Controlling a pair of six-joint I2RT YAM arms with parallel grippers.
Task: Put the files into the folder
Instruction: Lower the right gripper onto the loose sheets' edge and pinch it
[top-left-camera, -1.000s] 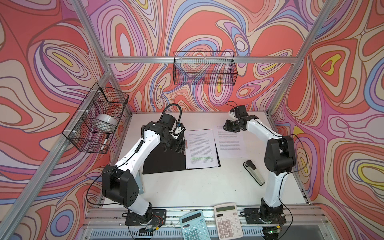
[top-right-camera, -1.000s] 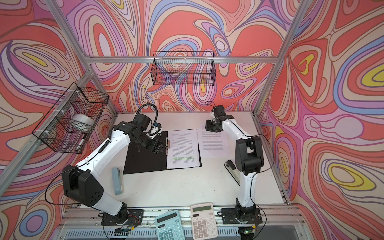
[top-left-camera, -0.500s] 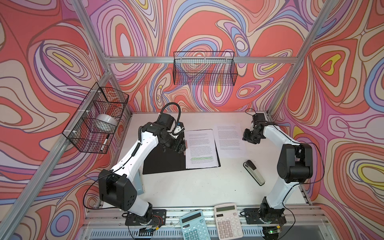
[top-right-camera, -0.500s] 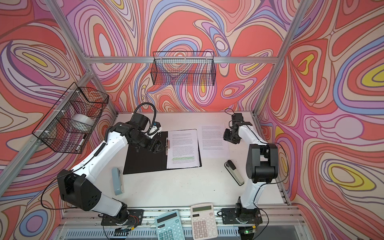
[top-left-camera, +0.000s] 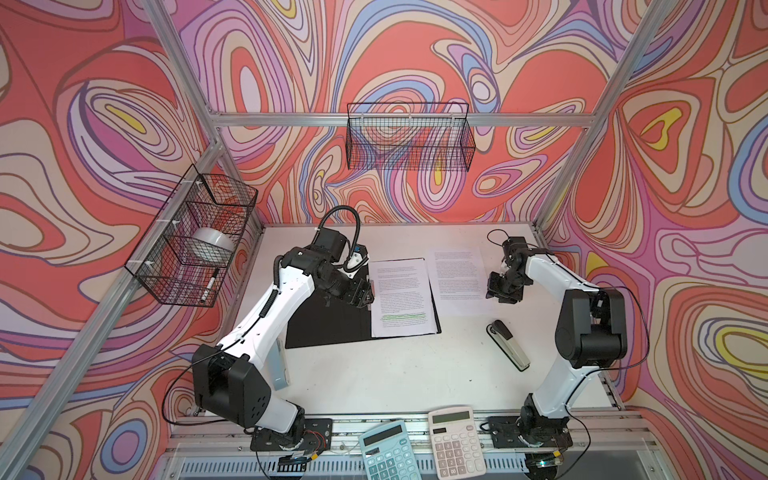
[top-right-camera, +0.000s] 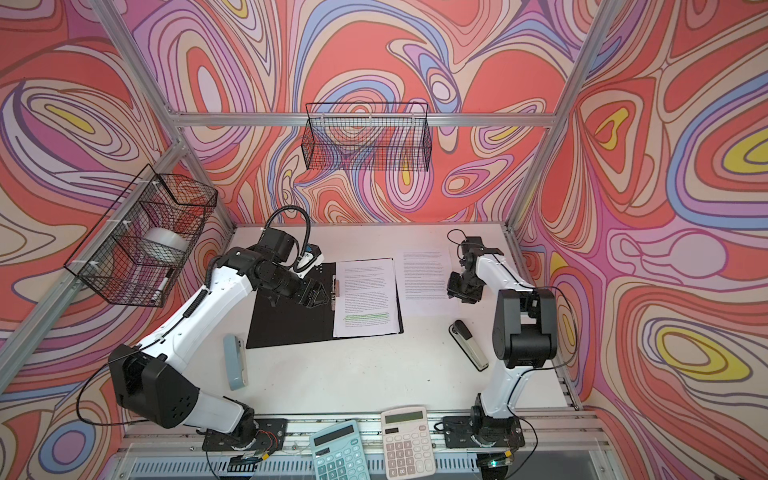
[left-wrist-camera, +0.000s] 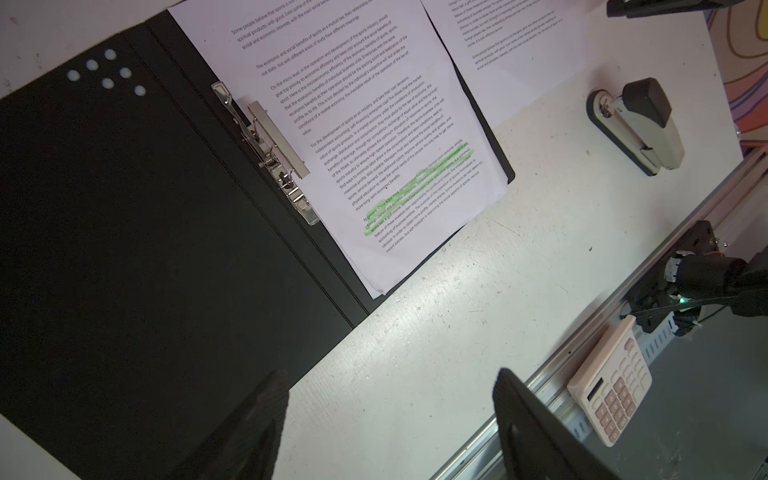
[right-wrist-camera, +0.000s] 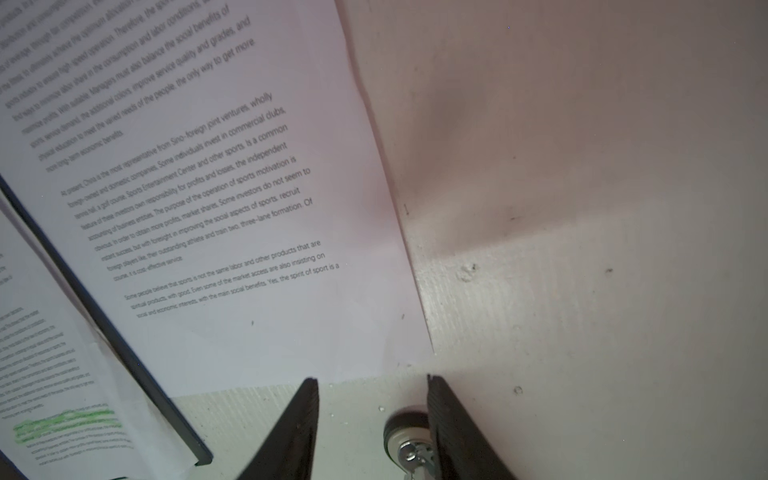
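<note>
Over the black left leaf of the folder (top-left-camera: 328, 328), just left of its metal spine clip (left-wrist-camera: 270, 153): left end effector (top-left-camera: 360, 293), jaws spread wide, nothing between them. On the folder's right leaf, right of the clip: printed sheet with green highlighted lines (top-left-camera: 401, 301), already lying inside, long side parallel to the spine. Just beside the folder's right edge, flat on the tabletop (top-left-camera: 395, 374): loose sheet (top-left-camera: 456, 274), outside the folder, long axis likewise parallel to the spine; touching the folder's edge or not, cannot tell. Further right of the folder, just past that sheet's outer long edge near its front corner: right end effector (top-left-camera: 500, 291), jaws partly apart and empty, tips over bare tabletop in the right wrist view. Probably a right-arm job, being much nearer than the left: sheet lying folder-ward from those tips, so a pinch at the outer edge and a sideways carry toward the spine, long axis kept parallel. Likely difficulty: thin paper flat on the tabletop, hard to lift.
</note>
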